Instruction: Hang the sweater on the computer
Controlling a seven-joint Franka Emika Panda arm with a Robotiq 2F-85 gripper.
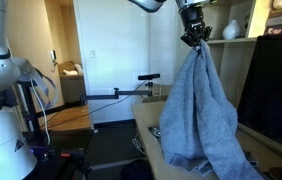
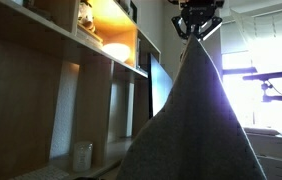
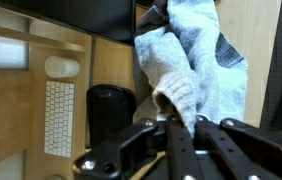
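The grey-blue sweater (image 1: 203, 115) hangs in long folds from my gripper (image 1: 194, 38), which is shut on its top, high above the desk. In an exterior view the sweater (image 2: 196, 120) fills the foreground as a dark cone under the gripper (image 2: 196, 32). The wrist view looks down the sweater (image 3: 191, 65) from the shut gripper (image 3: 181, 125). The computer's black monitor (image 1: 273, 85) stands to the right of the hanging sweater, a little apart from it; the monitor (image 2: 161, 85) shows edge-on by the shelves.
Wooden shelves (image 2: 71, 90) with a lit lamp and small objects run along the wall behind the monitor. Below on the desk lie a white keyboard (image 3: 59, 118), a white jar (image 3: 61, 68) and a black object (image 3: 111, 110). A camera stand (image 1: 131, 92) sits behind.
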